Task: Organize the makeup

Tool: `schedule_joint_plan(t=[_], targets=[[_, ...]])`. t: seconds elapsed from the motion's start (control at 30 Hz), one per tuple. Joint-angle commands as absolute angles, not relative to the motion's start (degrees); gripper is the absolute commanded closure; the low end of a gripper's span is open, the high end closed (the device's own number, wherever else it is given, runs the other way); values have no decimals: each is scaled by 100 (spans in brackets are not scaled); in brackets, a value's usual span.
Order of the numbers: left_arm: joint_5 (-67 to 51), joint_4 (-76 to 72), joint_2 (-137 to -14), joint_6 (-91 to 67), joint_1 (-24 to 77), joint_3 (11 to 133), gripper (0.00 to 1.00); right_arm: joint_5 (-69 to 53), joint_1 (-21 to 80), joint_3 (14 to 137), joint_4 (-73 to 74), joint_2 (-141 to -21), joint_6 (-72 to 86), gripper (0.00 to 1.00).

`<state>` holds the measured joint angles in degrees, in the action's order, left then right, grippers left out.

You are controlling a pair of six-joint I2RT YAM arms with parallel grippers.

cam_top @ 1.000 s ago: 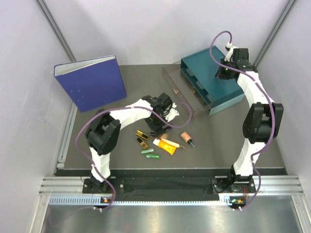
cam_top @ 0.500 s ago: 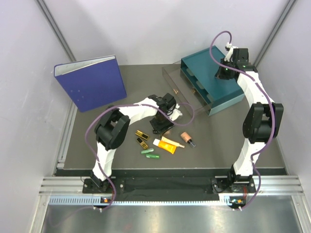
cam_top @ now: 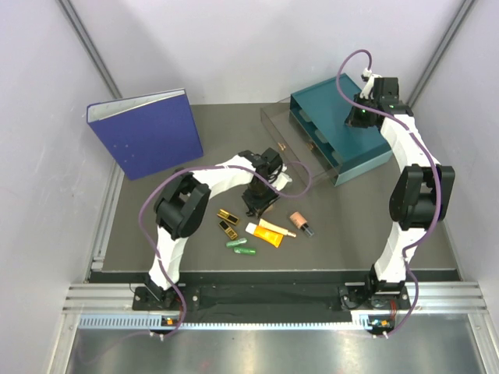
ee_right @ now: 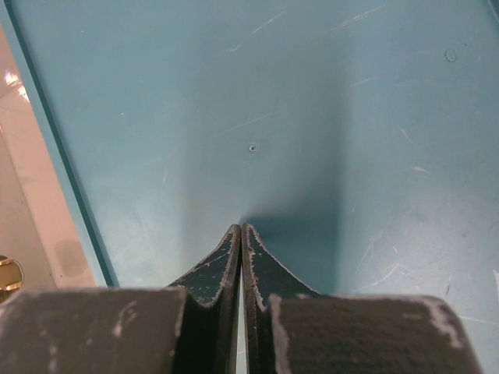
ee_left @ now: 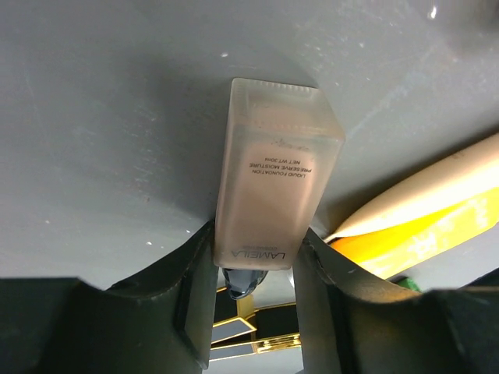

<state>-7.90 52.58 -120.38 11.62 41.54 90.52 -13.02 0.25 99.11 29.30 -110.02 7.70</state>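
One beige bottle [ee_left: 273,179] lies flat, capped end clamped between fingers of the left tool [ee_left: 256,234].

Frosted beige bottle [ee_left: 277,179] with dark lettering; yellow-orange tube [ee_left: 437,226] at four o'clock; teal drawer box [ee_right: 273,101]; blue binder [cam_top: 148,134].

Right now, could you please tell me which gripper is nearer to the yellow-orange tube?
Left. The left gripper sits just beyond the yellow-orange tube, gripping a beige bottle lying beside it; the right gripper is far away, shut over the teal drawer box.
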Motion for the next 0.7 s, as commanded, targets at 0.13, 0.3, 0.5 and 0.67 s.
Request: schedule_joint_plan(t=[0.13, 0.3, 0.5, 0.67], targets=[[-529, 5071, -11453, 624, 3859, 8859, 100, -1301, 123, 9844, 3727, -11435, 712, 100], [121, 5045, -11118, 431, 3692, 9201, 100, -1336, 132, 9853, 3727, -11461, 730, 100], [430, 5299, -11364, 352, 3595, 10999, 100, -1362, 141, 9826, 3726, -11443, 747, 100], [256, 5195, -11636, 264, 3595, 11952, 100, -1371, 149, 9835, 3726, -11434, 756, 100]])
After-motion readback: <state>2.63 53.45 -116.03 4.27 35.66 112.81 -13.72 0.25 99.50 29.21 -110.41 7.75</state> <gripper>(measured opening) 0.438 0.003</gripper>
